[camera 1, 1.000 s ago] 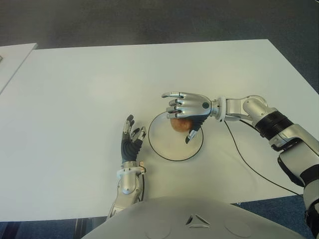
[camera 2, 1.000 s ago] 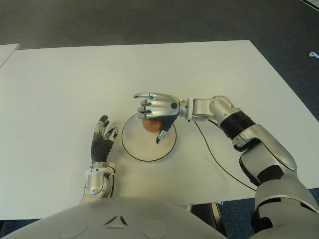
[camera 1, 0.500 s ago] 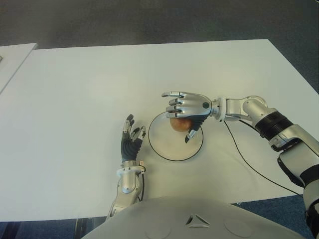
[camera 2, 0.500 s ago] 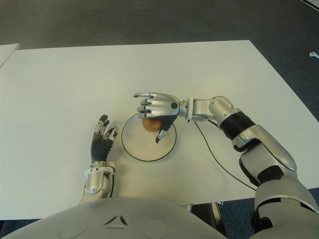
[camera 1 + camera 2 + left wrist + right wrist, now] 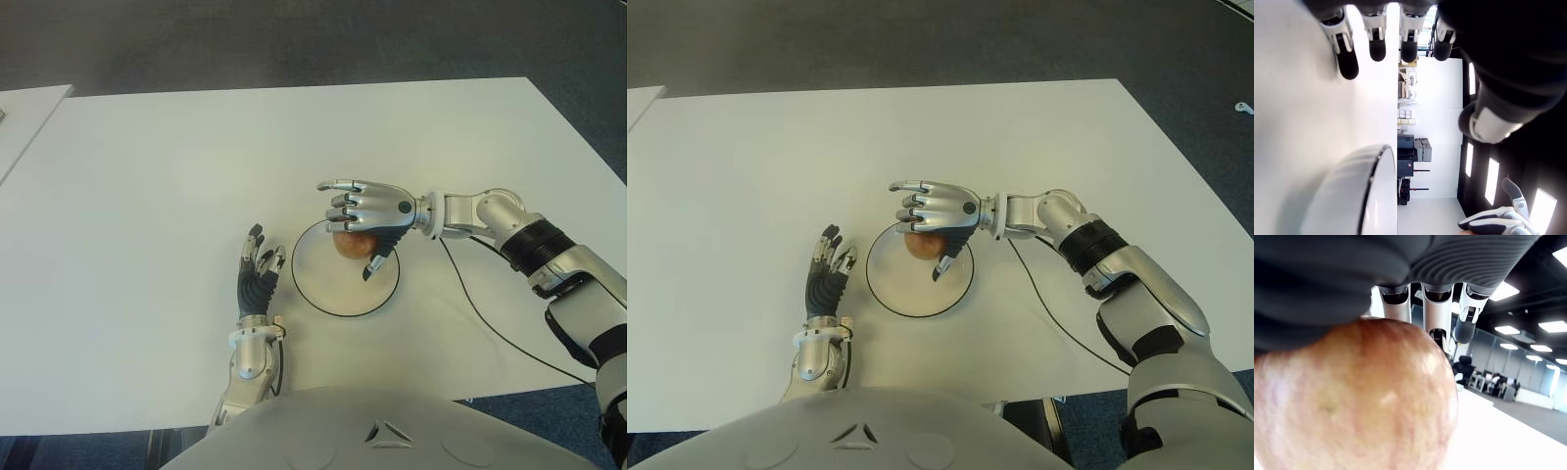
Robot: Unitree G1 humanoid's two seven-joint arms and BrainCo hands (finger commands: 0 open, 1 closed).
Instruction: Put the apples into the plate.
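A reddish-yellow apple (image 5: 353,244) is at the far side of the round white plate (image 5: 328,289), just above or on its surface; which, I cannot tell. My right hand (image 5: 377,208) covers it from above, three fingers curled over its top, the little finger straighter, the thumb pointing down at its near side. In the right wrist view the apple (image 5: 1352,396) fills the palm, with the fingers (image 5: 1437,308) reaching past it. My left hand (image 5: 257,274) shows just left of the plate, fingers spread and holding nothing. The left wrist view shows the plate's rim (image 5: 1364,181).
The white table (image 5: 196,166) stretches wide around the plate. A thin black cable (image 5: 480,313) trails from my right wrist toward the table's near right edge. A second white surface (image 5: 24,113) shows at the far left. Dark floor lies beyond the far edge.
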